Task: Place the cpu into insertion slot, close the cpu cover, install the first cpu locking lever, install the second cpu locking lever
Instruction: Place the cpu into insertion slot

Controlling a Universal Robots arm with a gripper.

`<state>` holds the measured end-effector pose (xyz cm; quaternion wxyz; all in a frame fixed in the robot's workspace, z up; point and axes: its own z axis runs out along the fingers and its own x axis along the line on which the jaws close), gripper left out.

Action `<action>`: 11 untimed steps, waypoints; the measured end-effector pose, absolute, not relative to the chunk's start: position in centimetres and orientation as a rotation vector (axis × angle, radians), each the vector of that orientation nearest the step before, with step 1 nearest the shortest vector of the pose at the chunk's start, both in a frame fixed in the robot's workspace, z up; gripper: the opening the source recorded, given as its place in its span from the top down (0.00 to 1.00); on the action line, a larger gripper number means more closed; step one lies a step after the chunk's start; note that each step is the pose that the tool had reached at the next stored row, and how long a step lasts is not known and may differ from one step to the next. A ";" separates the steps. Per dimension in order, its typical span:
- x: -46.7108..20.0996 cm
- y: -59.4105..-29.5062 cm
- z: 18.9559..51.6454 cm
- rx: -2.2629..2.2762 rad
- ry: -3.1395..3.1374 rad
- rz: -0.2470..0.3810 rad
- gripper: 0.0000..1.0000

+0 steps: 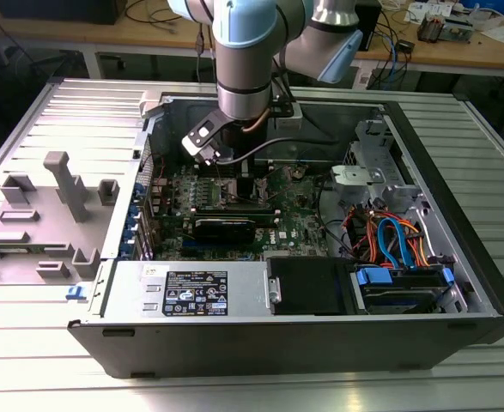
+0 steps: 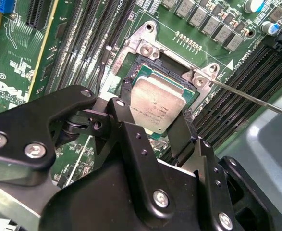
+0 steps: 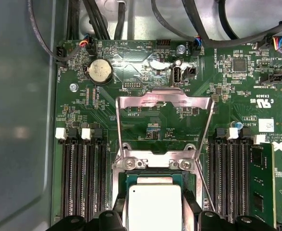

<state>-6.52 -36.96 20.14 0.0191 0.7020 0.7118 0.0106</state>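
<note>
Right now my gripper (image 3: pixel 155 216) is part open around the cpu (image 2: pixel 157 107), with one finger on each of two opposite edges. The chip sits low over the insertion slot (image 3: pixel 131 163), its green board inside the silver rim. I cannot tell whether it is fully seated.

I judge the cpu light and quite rigid, but its smooth metal top gives little friction. Its underside and the contacts inside the insertion slot are likely delicate. The edges are the right place to hold it, with modest squeeze and the chip kept level with the insertion slot, since a tilt or sideways drag could do damage.

The cpu cover (image 3: pixel 165 98) stands swung up from one edge of the insertion slot, its window open. It looks like thin sheet metal, springy and probably sharp-edged, best pushed on its solid bar. A thin locking lever (image 2: pixel 256 100) runs out from a corner of the insertion slot, unlatched. It is stiff wire and likely to spring back.
</note>
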 end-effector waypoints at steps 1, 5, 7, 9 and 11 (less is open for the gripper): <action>-6.5 -37.0 20.1 2.180 2.208 0.033 0.45; -6.6 -37.0 20.1 2.194 2.194 0.032 0.45; -6.6 -37.0 20.1 2.196 2.192 0.033 0.45; -6.6 -37.0 20.1 2.198 2.190 0.033 0.45; -6.6 -37.1 20.1 2.199 2.189 0.032 0.45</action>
